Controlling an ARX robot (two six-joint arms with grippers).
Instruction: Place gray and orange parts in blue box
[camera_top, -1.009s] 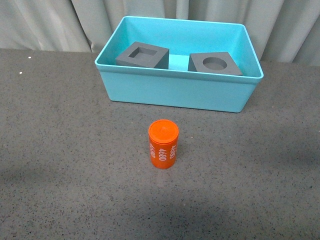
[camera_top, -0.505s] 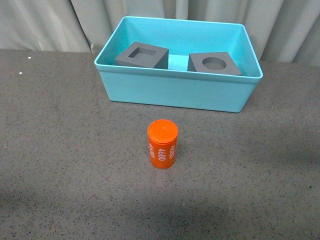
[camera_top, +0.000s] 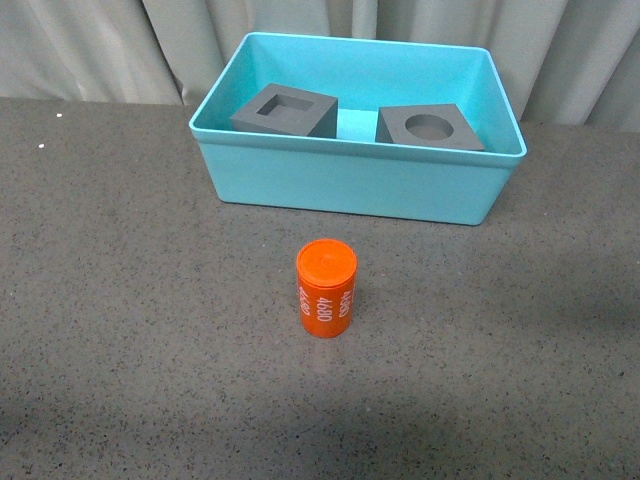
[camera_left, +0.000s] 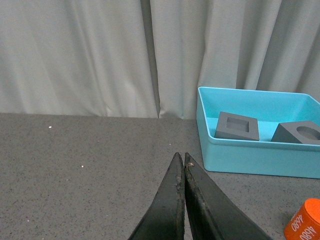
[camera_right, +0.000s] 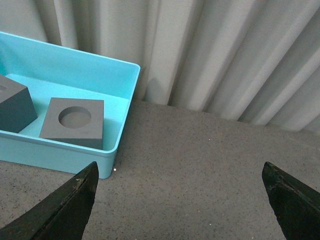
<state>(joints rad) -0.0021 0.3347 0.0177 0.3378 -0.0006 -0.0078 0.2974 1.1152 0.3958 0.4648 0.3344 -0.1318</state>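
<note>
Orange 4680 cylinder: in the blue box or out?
Out. The orange cylinder stands upright on the table, in front of the blue box and apart from it. Inside are only the square-recess cube and the round-recess cube.

Two gray cubes (camera_top: 285, 110) (camera_top: 430, 127), one orange cylinder (camera_top: 326, 290), one blue box (camera_top: 350, 185).

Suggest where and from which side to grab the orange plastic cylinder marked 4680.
Grip the orange plastic cylinder across its curved side wall, about mid-height, coming down from above. It stands upright on its flat end, with bare dark speckled table all round and the light-blue plastic box set apart behind, so both sides look reachable. The right end effector is open.
</note>
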